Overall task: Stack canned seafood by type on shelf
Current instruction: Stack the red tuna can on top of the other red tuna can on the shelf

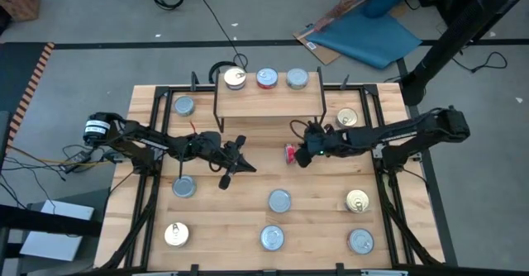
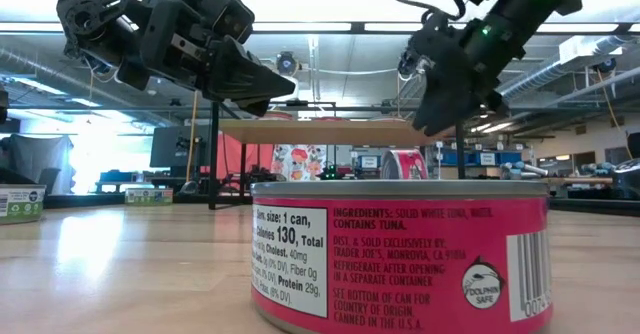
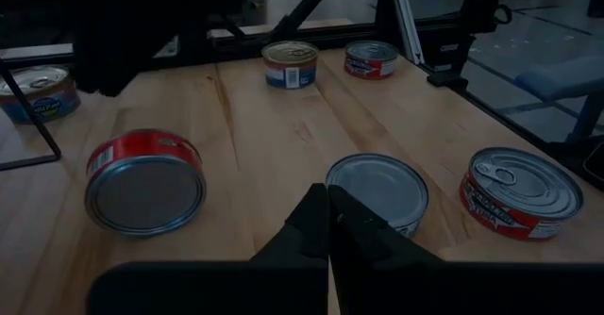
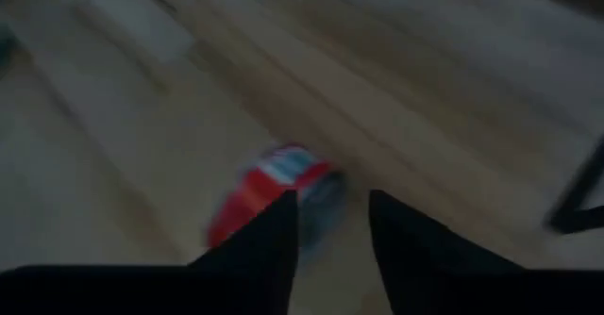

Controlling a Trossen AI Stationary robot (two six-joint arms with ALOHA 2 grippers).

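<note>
Canned seafood is lying scattered across the big wooden table (image 1: 248,185), with three tins sitting in a row on the shelf (image 1: 269,102). Below the shelf a red-labelled tin (image 1: 291,152) is lying on its side, the right gripper (image 1: 304,154) hovering spread just beside it. Left gripper (image 1: 240,162) is hanging pressed together, empty, mid-table.

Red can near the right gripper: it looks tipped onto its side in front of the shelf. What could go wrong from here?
1. The red can lies on its side on the table, so it could roll when nudged; the right gripper, fingers apart, sits beside it, not around it.
2. A regrasp on the curved wall may slip.
3. The shelf already carries three cans along its back edge; a tilted placement could knock them. The left gripper waits shut nearby.
</note>
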